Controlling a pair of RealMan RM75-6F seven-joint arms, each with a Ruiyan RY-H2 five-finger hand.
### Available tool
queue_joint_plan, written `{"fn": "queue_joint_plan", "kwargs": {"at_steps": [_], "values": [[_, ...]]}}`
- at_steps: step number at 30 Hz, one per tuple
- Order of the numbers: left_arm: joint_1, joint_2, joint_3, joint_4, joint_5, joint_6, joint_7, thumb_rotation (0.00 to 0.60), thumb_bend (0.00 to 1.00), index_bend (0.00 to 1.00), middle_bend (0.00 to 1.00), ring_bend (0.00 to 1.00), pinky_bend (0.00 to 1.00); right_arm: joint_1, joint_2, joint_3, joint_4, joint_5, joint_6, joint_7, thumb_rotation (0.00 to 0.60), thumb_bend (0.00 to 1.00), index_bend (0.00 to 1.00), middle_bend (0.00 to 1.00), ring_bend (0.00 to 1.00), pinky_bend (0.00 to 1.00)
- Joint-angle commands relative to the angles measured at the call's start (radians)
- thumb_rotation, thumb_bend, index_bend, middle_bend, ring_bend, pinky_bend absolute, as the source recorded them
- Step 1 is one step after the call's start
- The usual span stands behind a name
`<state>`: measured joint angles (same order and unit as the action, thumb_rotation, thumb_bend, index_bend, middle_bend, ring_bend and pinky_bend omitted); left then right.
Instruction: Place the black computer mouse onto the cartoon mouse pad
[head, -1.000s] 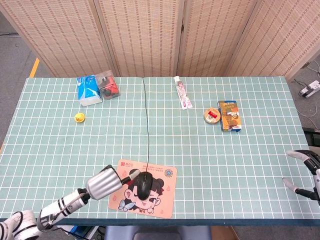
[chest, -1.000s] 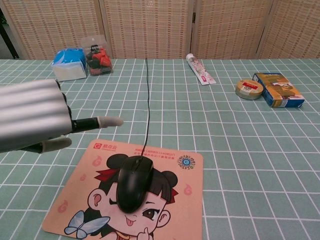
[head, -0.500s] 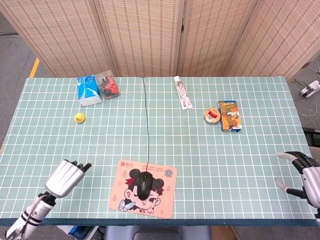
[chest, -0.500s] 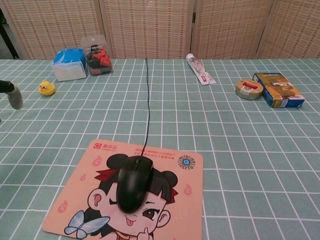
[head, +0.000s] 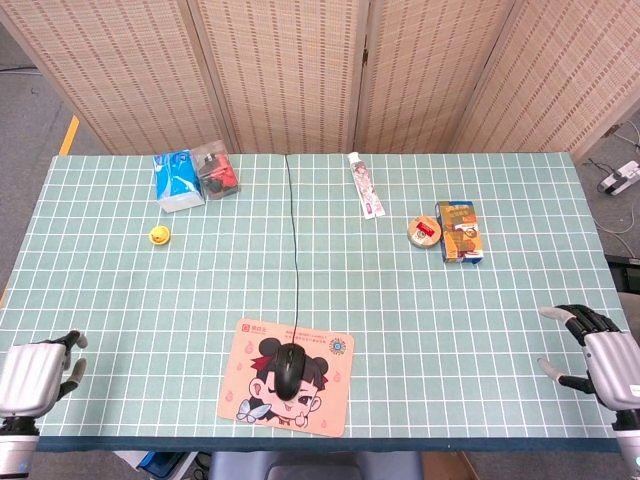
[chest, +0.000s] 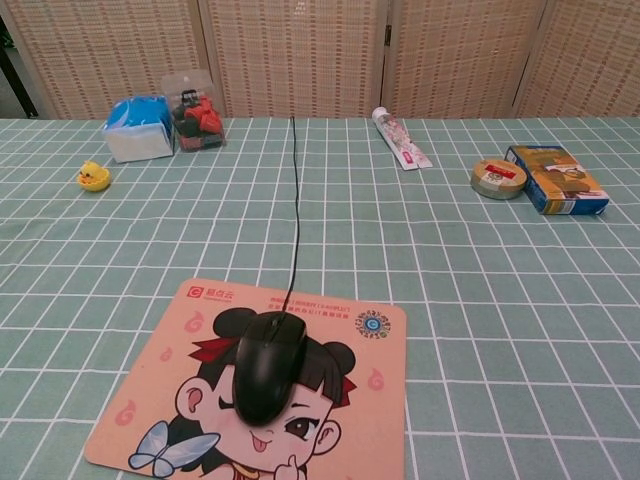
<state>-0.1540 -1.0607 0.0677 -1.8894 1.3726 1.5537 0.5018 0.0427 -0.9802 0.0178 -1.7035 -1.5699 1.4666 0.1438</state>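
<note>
A: Where is the black corded computer mouse (head: 290, 367) found?

B: It is seen lying on the pink cartoon mouse pad (head: 246, 395) printed with a girl's face, close to the table's (head: 420, 300) near edge, somewhat left of the middle. In the chest view the mouse (chest: 268, 364) is wholly inside the pad's (chest: 360, 400) outline, over the printed hair and forehead. The placement is judged complete.

A: How is its long axis set?

B: It runs from the near edge toward the far edge, slightly slanted. The thin black cable (head: 292, 240) is led from the mouse's far end straight away to the table's far edge.

A: And the hands?

B: The silver left hand (head: 30, 362) is held at the near left corner, well apart from the pad. Nothing is held in it; its fingers are loosely curled, and how far apart they are cannot be told. The silver right hand (head: 595, 345) is held at the near right corner, fingers spread and empty. Neither hand is caught by the chest view.

A: Which is nearer the mouse?

B: The left hand is judged somewhat nearer. From it the mouse lies to the right along the near edge; from the right hand, to the left. No further reach is thought necessary.
</note>
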Motion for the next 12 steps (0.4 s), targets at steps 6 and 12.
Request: {"fn": "queue_joint_plan", "kwargs": {"at_steps": [6,12], "values": [[0.006,-0.032,-0.060,0.103,-0.122,-0.052,-0.033,0.600,0.39,0.57,0.65,0.69,0.87,0.015,-0.013,-0.001,0.001,0.026,-0.038,-0.040,0.600,0.16,0.27,0.29,0.20,0.28],[0.014,-0.041,-0.061,0.120,-0.108,-0.059,-0.050,0.600,0.39,0.57,0.65,0.69,0.87,0.023,-0.016,-0.002,0.004,0.036,-0.055,-0.042,0.600,0.16,0.27,0.29,0.20,0.28]]}}
